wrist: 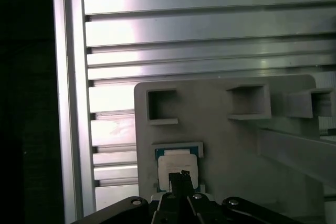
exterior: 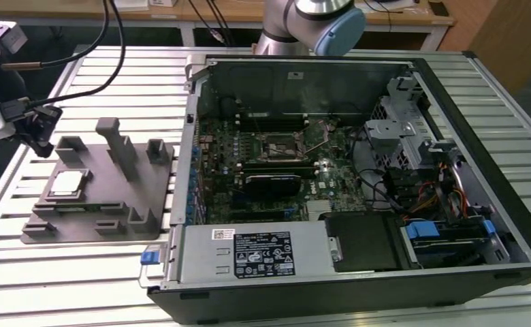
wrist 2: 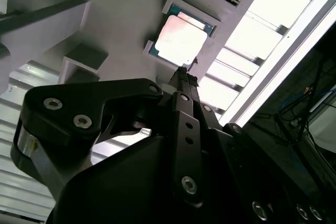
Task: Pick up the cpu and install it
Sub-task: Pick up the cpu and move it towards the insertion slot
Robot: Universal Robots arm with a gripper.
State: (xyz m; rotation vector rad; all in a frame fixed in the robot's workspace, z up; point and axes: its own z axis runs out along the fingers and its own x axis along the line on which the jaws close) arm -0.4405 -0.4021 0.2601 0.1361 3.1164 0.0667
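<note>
Cpu (exterior: 69, 184) sat flat in a shallow pocket of the grey fixture block (exterior: 111, 201), left of centre in the exterior view. In both wrist views you saw its shiny square top (wrist: 170, 163) (wrist 2: 181, 43) partly hidden behind the hand (wrist: 181, 176). The dark fingers were drawn together, gripping nothing, apart from the chip. Slatted metal worktop (exterior: 66, 272) bordered the block.

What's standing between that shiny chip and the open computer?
In the exterior view, upright posts of the grey fixture stand between the cpu and the computer case.
</note>
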